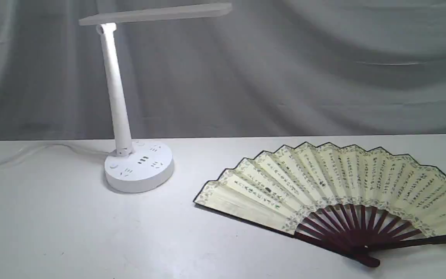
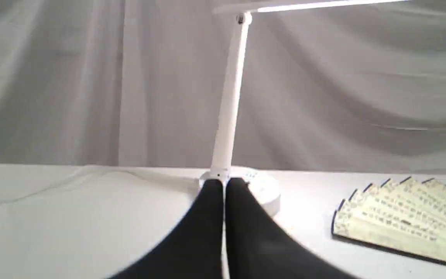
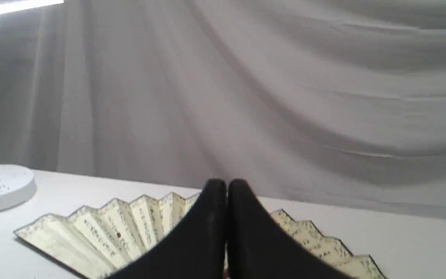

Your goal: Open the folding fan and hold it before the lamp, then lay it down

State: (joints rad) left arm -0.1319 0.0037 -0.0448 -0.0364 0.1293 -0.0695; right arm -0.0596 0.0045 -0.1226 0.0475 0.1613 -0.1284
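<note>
The folding fan (image 1: 335,190) lies spread open and flat on the white table, at the right of the exterior view, its maroon ribs meeting at the pivot near the front edge. The white lamp (image 1: 138,166) stands at the left on its round base, its bar head lit. Neither arm shows in the exterior view. My left gripper (image 2: 225,184) is shut with nothing in it, and the lamp (image 2: 229,108) stands straight ahead, with the fan (image 2: 405,217) off to one side. My right gripper (image 3: 227,186) is shut and empty, held above the fan (image 3: 103,228).
A grey draped cloth (image 1: 304,66) hangs behind the table. The lamp's white cord (image 1: 21,155) trails off to the left along the tabletop (image 1: 52,224). The fan's right tip runs out of the exterior view.
</note>
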